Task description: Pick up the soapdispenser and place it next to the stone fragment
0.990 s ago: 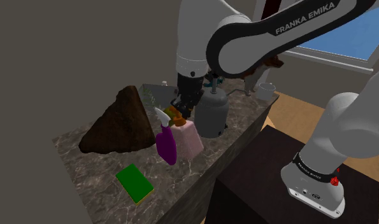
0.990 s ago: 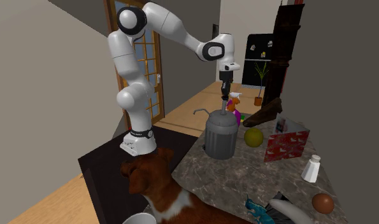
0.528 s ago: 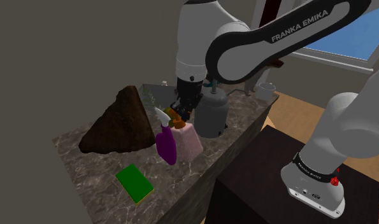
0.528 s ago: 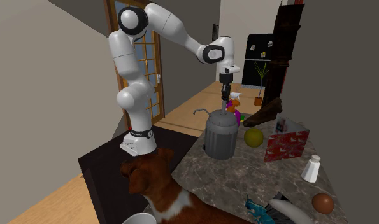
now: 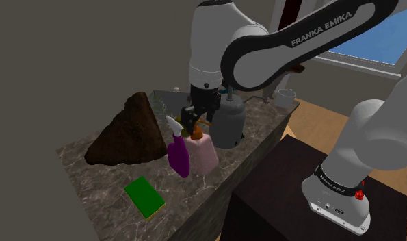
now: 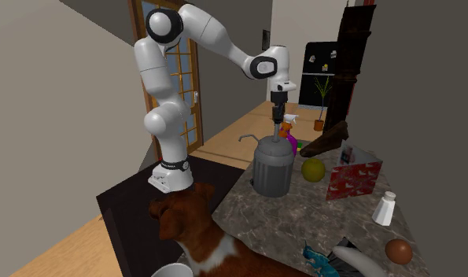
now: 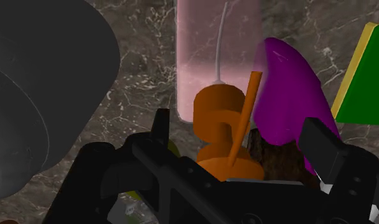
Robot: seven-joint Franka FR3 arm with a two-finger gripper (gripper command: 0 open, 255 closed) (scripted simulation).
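Note:
The soap dispenser (image 5: 204, 152) is a pale pink bottle with an orange pump (image 7: 217, 121). It stands upright on the dark marble counter (image 5: 106, 192), touching a purple spray bottle (image 5: 178, 155). The brown stone fragment (image 5: 129, 131) lies just beyond that spray bottle, toward the shoulder view's left. My gripper (image 5: 192, 120) hovers right over the pump and is open. In the wrist view the gripper (image 7: 241, 130) has its fingers (image 7: 161, 125) standing apart on either side of the pump without clasping it. From the second exterior view, the gripper (image 6: 279, 118) points straight down behind the grey pot.
A grey lidded pot (image 5: 227, 122) stands close beside the dispenser on the stand's side. A green sponge (image 5: 145, 197) lies nearer the counter's front. Further along the counter sit a yellow-green ball (image 6: 313, 169), a red patterned box (image 6: 354, 175) and a white shaker (image 6: 385, 208). A brown dog (image 6: 194, 232) is beside it.
The fingers, shut on the orange pump in the earlier frames, have spread apart and let go. The hand has come down slightly; the dispenser stays where it stood.

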